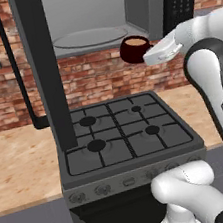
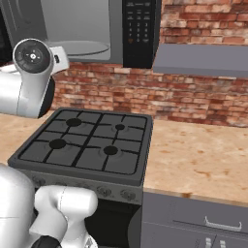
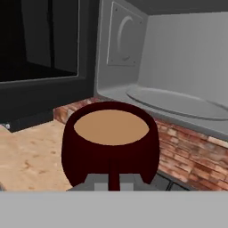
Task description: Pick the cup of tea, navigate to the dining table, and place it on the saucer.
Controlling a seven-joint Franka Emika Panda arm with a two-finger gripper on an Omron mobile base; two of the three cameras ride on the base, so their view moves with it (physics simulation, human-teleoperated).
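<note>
Hand view shows the hand (image 3: pixel 114 187) clamped on the handle of the cup of tea (image 3: pixel 110 142), held level just ahead of it outside the open microwave (image 3: pixel 178 67); pick looks done, so next comes driving to the dining table without spilling.

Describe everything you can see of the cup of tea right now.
The cup of tea is a small, squat, dark maroon round cup, upright and level, filled nearly to the rim with smooth light-brown liquid. Its thin handle faces the gripper, which is shut on it, holding the cup in the air just outside the open microwave, above the stove.
</note>
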